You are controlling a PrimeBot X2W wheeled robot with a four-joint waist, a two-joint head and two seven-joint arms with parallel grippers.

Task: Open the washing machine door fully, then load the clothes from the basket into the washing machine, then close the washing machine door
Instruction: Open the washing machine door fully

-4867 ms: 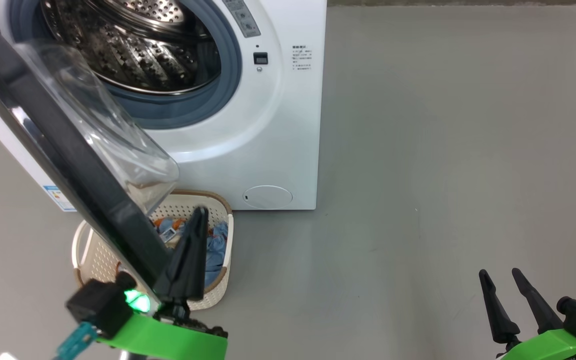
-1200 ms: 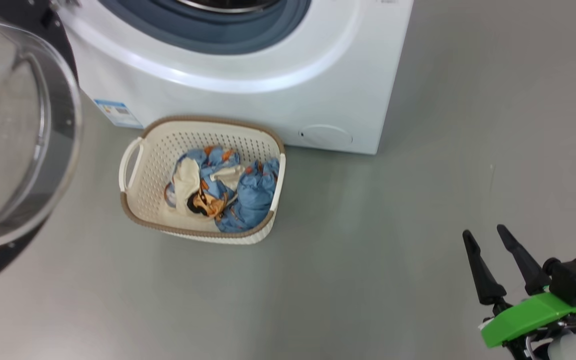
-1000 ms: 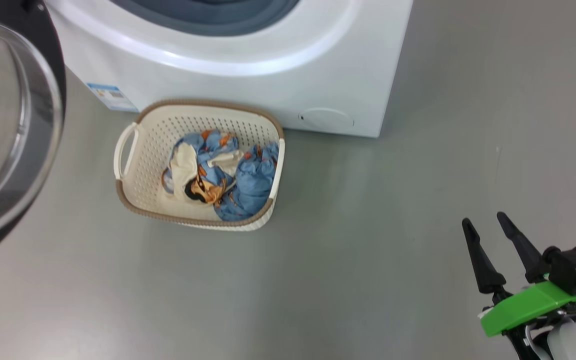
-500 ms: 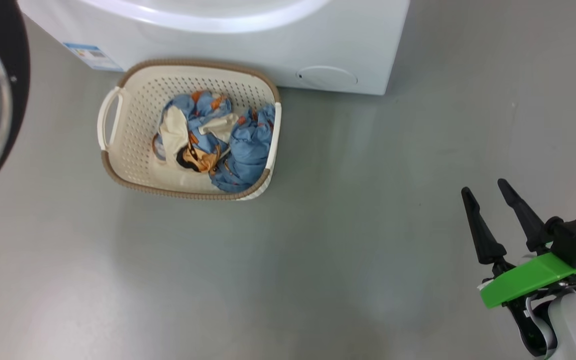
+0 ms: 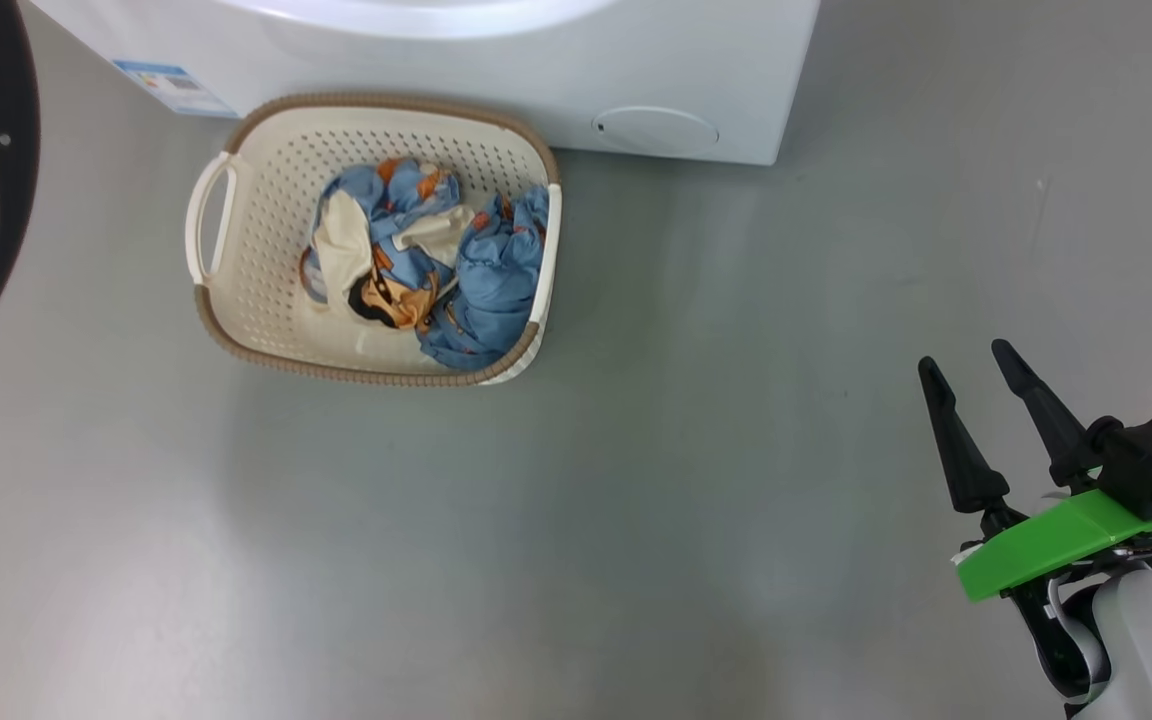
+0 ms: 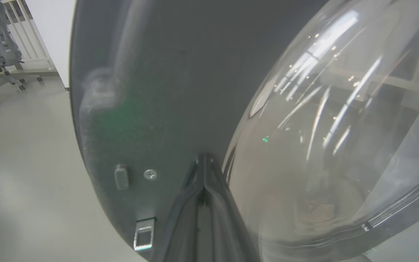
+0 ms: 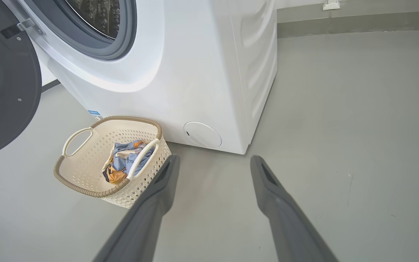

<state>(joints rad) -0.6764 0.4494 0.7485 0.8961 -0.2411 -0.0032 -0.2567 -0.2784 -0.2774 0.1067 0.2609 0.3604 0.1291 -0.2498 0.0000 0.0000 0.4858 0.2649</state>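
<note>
Right gripper [image 5: 963,354] held low, jaws spread, left gripper [image 6: 204,158] jaws pressed together

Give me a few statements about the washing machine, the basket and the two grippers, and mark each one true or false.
1. The small cream perforated plastic basket stands on the grey floor before the big white front-loading washing machine. True.
2. That basket is empty. False: the blue and cream printed clothes lie in it.
3. The large round black washing machine door is closed. False: it stands open.
4. The right gripper is open and holds nothing. True.
5. The left gripper has its fingers spread wide. False: they are pressed together, by the door's inner side.
</note>
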